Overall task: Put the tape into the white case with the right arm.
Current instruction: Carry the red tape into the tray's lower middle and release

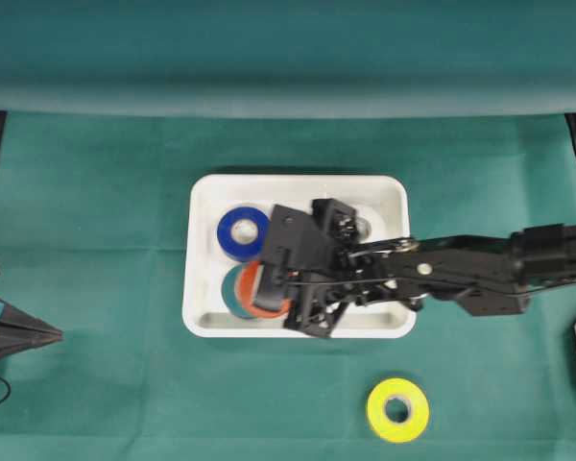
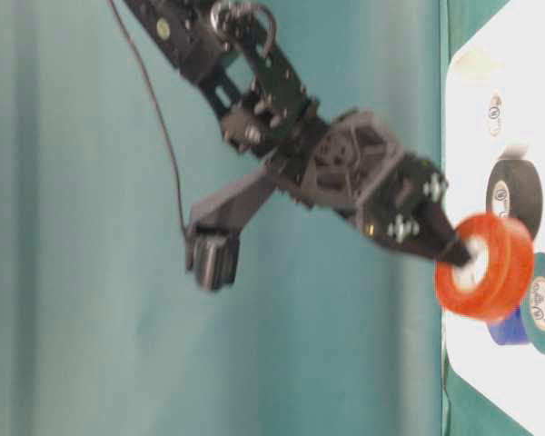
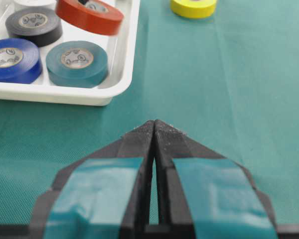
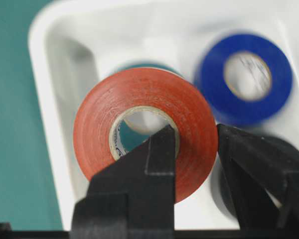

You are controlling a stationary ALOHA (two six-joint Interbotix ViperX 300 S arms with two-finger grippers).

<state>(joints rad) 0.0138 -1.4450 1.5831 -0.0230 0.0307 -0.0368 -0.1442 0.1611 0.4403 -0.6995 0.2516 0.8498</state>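
An orange-red tape (image 4: 139, 94) hangs tilted over the left half of the white case (image 1: 298, 181), above a teal roll (image 1: 230, 286). My right gripper (image 4: 194, 132) is shut on the tape's wall, with one finger in the core hole and the other outside. From the left wrist view the same tape (image 3: 89, 17) shows raised off the case floor. A yellow tape (image 1: 397, 410) lies on the cloth in front of the case. My left gripper (image 3: 154, 124) rests shut and empty at the far left (image 1: 50, 334).
Inside the case lie a blue roll (image 1: 243, 233), the teal roll (image 3: 76, 62) and a black roll (image 3: 34, 25). The right arm (image 1: 480, 269) stretches across the case's right side. Green cloth (image 1: 106, 211) covers the table.
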